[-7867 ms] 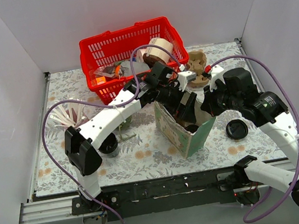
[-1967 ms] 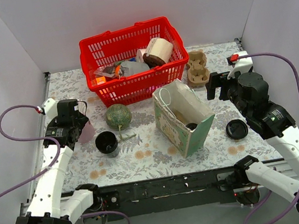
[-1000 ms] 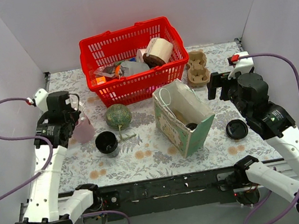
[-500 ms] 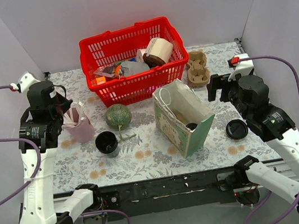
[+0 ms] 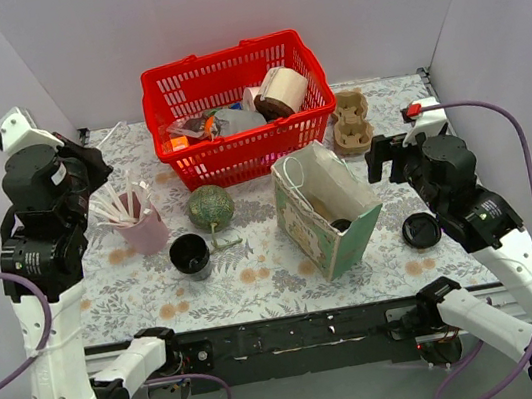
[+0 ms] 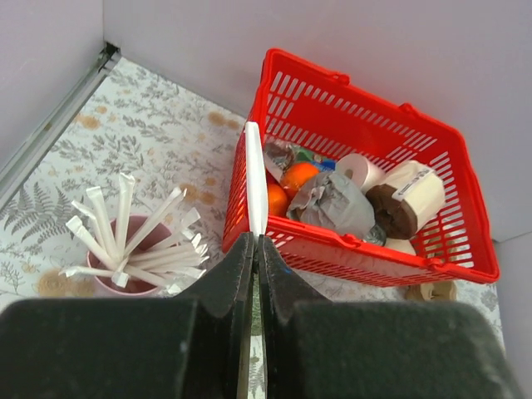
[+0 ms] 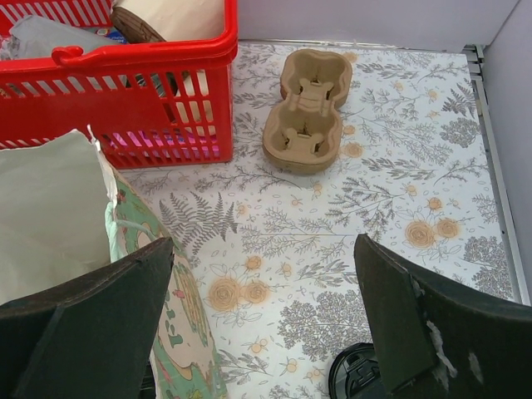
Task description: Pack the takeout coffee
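My left gripper is shut on a white wrapped straw, which sticks out past its tips. That gripper is raised at the far left, above a pink cup full of straws. A black coffee cup stands open on the mat. The green paper bag stands open in the middle, with something dark and round inside. My right gripper is open and holds nothing, to the right of the bag. The black lid lies below that gripper.
A red basket with wrapped food and a paper roll stands at the back. A cardboard cup carrier lies to its right. A green round fruit sits in front of the basket. White walls close in three sides.
My left arm has risen and drawn back to the left, above the pink cup, with one straw in its jaws. The right arm has barely moved.
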Available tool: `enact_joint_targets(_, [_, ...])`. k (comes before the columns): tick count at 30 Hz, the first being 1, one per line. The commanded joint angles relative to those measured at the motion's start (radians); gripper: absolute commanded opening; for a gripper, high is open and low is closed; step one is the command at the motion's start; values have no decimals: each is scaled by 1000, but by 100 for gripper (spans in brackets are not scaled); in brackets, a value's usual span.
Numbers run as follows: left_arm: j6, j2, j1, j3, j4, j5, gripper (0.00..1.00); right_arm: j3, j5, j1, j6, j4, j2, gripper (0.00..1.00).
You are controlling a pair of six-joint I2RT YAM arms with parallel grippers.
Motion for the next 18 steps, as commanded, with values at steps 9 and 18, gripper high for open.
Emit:
enact_joint_targets(9, [96, 84, 4, 130, 105, 474, 0, -29, -9, 0, -32, 70, -20, 97])
enact_joint_targets(18, [165, 257, -223, 166, 157, 829, 0, -49, 36, 0, -61, 69, -15, 97])
